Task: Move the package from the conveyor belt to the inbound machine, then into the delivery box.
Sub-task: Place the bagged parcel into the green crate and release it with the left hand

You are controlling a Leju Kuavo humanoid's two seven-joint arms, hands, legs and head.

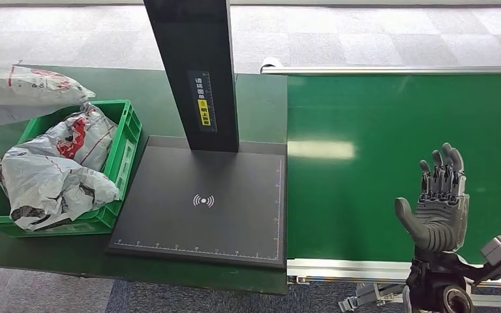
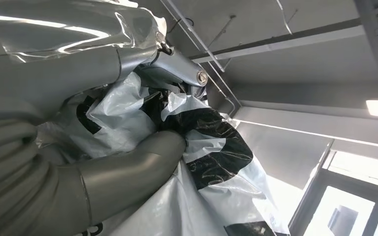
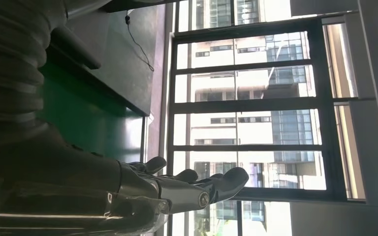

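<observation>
Left hand (image 2: 93, 162): I am gripping the package (image 2: 211, 147) — thumb pressing into it.
Right hand (image 1: 438, 208): I am holding it open — hovering above the conveyor belt (image 1: 365, 195).

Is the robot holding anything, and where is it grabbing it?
The left hand grips a crumpled plastic package by its bunched middle. The right hand holds nothing.
</observation>
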